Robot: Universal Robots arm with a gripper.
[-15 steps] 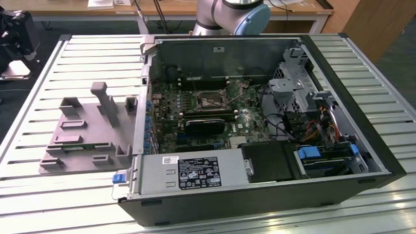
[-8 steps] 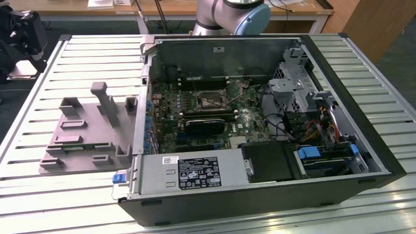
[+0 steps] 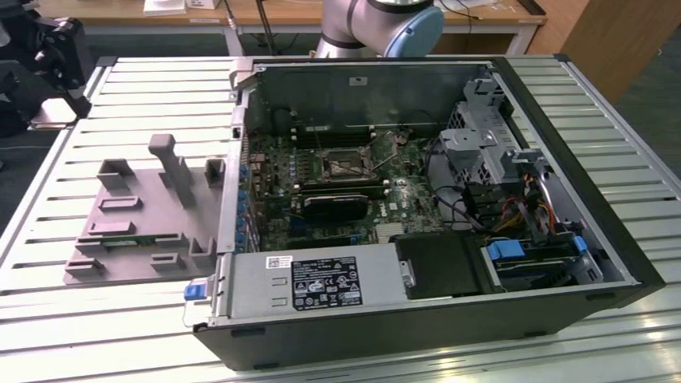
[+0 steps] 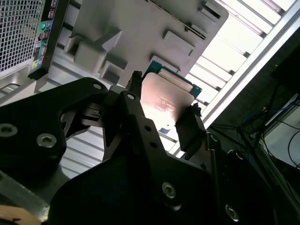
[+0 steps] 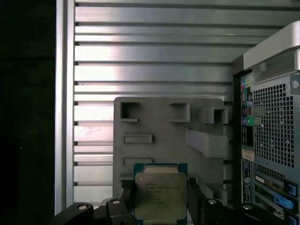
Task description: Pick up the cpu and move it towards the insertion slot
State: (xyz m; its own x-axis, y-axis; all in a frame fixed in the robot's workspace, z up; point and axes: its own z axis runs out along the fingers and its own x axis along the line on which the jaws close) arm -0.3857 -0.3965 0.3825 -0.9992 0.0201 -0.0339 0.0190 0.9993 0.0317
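The cpu (image 5: 161, 194), a flat square chip with a silvery top and a thin blue-green rim, sits between the black fingers of my gripper (image 5: 161, 202), which is shut on two opposite edges of it. In the second wrist view the cpu (image 4: 165, 96) catches a pinkish glare, with the gripper (image 4: 161, 110) clamped around it. It hangs in the air above the grey fixture tray (image 5: 164, 126), beside the computer case's rear panel (image 5: 272, 131). The insertion slot (image 3: 343, 163), a square socket with a shiny metal frame and dark centre, lies on the motherboard inside the open case.
The open case (image 3: 553, 263) lies on a slatted metal table (image 3: 117, 88). The grey fixture tray (image 3: 139, 215) at the exterior view's left has upright posts and holds a green memory stick (image 3: 133, 238). A black heatsink block (image 3: 338, 206), cables and drive bays crowd the socket. The arm's base (image 3: 378, 24) stands behind the case.
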